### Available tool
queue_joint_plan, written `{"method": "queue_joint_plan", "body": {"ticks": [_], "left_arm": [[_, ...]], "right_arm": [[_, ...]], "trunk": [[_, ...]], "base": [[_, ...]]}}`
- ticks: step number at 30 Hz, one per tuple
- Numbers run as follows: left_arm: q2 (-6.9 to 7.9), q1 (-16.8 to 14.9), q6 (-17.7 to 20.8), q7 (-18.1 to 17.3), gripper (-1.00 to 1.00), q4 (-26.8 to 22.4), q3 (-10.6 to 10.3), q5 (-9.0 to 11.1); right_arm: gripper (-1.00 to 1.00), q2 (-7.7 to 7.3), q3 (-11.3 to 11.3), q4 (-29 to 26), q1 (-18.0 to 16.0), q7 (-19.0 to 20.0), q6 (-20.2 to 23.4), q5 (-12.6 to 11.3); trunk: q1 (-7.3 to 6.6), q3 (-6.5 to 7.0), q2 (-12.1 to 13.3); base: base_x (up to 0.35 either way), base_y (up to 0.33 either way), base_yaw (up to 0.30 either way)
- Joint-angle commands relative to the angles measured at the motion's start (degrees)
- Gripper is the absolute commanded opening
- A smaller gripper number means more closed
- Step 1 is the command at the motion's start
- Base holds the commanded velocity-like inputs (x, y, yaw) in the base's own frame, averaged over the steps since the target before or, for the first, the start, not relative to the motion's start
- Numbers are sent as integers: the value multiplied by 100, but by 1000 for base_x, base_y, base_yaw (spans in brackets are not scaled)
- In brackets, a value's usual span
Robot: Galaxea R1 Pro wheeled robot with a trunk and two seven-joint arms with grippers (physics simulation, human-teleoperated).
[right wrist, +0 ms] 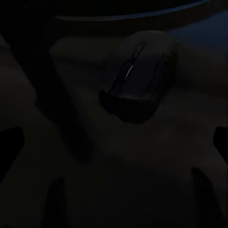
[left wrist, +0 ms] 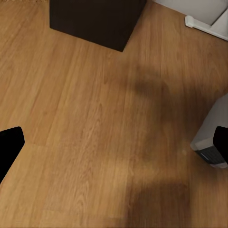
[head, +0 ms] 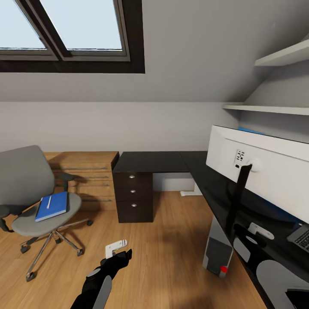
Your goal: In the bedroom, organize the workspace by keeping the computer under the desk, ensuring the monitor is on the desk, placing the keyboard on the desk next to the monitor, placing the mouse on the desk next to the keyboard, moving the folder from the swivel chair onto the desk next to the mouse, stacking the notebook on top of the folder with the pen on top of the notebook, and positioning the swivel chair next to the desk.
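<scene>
The grey swivel chair [head: 30,189] stands at the left, away from the desk [head: 150,162]. On its seat lies the blue folder [head: 52,206] with the white pen [head: 49,201] on top. The white-backed monitor [head: 262,167] stands on the black desk at the right, and a corner of the keyboard [head: 301,237] shows beside it. The computer [head: 218,251] stands on the floor under the desk. My left gripper [head: 120,256] hangs open over bare floor, its fingertips [left wrist: 10,147] wide apart. My right gripper [right wrist: 114,142] is open just above the dark desktop, with the black mouse [right wrist: 140,78] ahead of it.
A light wooden dresser [head: 86,176] stands behind the chair, next to the desk's dark drawer unit [head: 134,197]. Wall shelves [head: 274,109] hang above the monitor. Wood floor [head: 171,257] lies open between chair and desk. A skylight [head: 73,25] is overhead.
</scene>
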Motion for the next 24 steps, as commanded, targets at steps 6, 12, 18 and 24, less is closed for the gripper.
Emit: {"method": "queue_joint_plan", "body": {"ticks": [6, 12, 18, 24], "left_arm": [[2, -3, 24, 53, 100, -7, -11, 61], [2, -3, 25, 53, 100, -6, -11, 56], [2, -3, 25, 53, 100, -6, -11, 60], [2, -3, 25, 53, 100, -6, -11, 60]], "right_arm": [[100, 0, -2, 7, -3, 3, -28, -53], [100, -31, -8, 16, -2, -3, -22, -56], [100, -57, -10, 25, -2, -6, -18, -62], [100, -91, -21, 67, -3, -6, -11, -63]], "trunk": [[1, -6, -3], [1, -6, -3], [1, -6, -3], [1, -6, -3]], "base": [[39, 0, 0], [5, 0, 0], [0, 0, 0], [0, 0, 0]]}}
